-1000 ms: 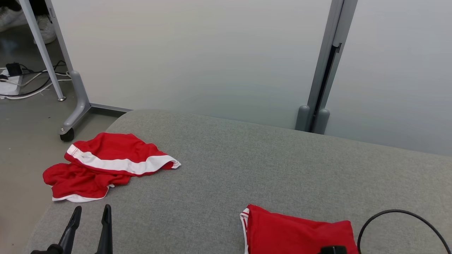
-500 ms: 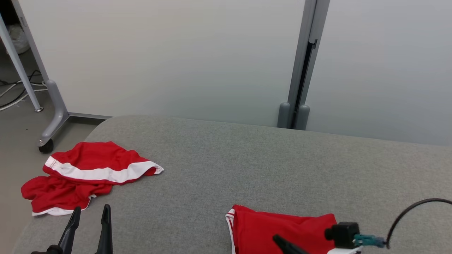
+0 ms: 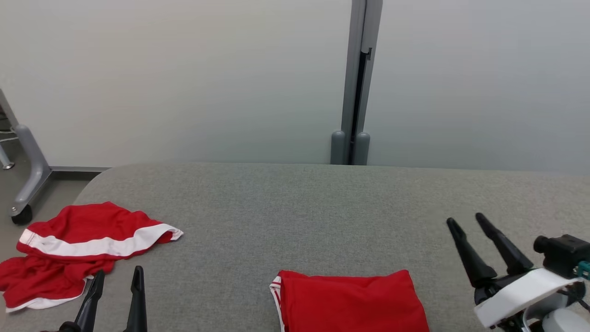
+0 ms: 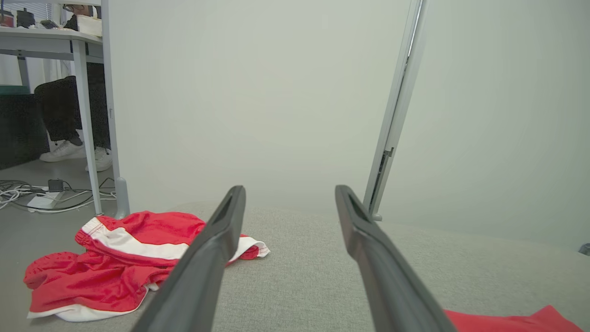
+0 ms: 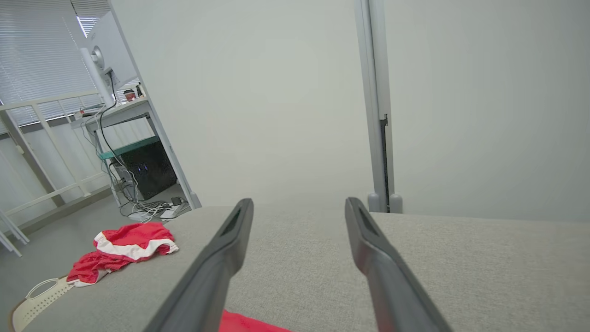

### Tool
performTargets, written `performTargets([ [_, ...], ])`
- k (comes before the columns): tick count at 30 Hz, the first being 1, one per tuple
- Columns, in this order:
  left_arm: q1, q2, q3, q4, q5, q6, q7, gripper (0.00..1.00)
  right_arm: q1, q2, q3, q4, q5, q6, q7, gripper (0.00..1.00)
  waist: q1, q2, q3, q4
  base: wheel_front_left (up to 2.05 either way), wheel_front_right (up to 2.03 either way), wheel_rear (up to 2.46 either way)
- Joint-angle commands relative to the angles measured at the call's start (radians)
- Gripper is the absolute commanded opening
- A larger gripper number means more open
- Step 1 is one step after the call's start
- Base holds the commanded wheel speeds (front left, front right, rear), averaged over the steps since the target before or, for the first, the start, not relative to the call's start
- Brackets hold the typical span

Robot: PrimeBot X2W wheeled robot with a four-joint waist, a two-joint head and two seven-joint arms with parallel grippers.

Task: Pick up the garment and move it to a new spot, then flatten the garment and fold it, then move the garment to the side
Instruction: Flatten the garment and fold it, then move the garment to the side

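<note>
The right pincer [image 3: 464,219] has let go. A second ago it sat clenched low over the folded red garment [image 3: 350,299]; now its fingers stand spread and empty, lifted clear of the cloth. The garment lies flat on the grey bench [image 3: 295,207], below and to the left of the right pincer, between the two pincers. The whole head view has swung as well, so the camera has turned, not the cloth. I judge the fold and set-down of this piece finished. The crumpled red shorts [image 3: 83,244], up and to the left of the left pincer [image 3: 119,272], are likely next. That pincer stays spread, holding nothing.

The folded garment's near edge is cut off by the bottom of the head view, so I cannot tell whether the fold is square. The wrist views give only a red corner of it. The shorts run off the left of the head view and seem to droop over the bench's edge; how much hangs off is hard to make out.
</note>
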Motion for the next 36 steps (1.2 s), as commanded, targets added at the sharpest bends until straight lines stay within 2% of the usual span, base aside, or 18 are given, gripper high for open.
performTargets([
  [1, 0.000, 0.004, 0.007, -0.001, 0.003, 0.003, -0.002, 1.00, 0.018, 0.002, -0.032, 0.005, -0.029, 0.000, -0.009, 1.00, 0.0000, -0.0001, 0.002, -0.014, 0.00, 0.00, 0.00],
  [9, -0.022, -0.010, 0.016, 0.004, 0.029, 0.006, -0.008, 1.00, 0.113, 0.091, -0.246, 0.027, -0.221, 0.000, -0.008, 1.00, 0.0000, -0.0001, 0.009, -0.049, 0.00, 0.00, 0.00],
  [15, -0.015, -0.019, 0.030, 0.014, 0.065, 0.006, -0.010, 1.00, 0.152, 0.142, -0.327, 0.047, -0.336, 0.000, -0.008, 1.00, 0.0000, -0.0001, 0.013, -0.065, 0.00, 0.00, 0.00],
  [22, -0.018, -0.035, 0.034, 0.047, 0.097, -0.009, -0.010, 1.00, 0.158, 0.167, -0.338, 0.069, -0.404, 0.000, -0.008, 1.00, 0.0000, -0.0001, 0.017, -0.067, 0.00, 0.00, 0.00],
  [36, -0.042, -0.052, 0.019, 0.063, 0.135, -0.030, -0.010, 1.00, 0.147, 0.177, -0.316, 0.089, -0.407, 0.000, -0.009, 1.00, 0.0000, -0.0001, 0.019, -0.064, 0.00, 0.00, 0.00],
])
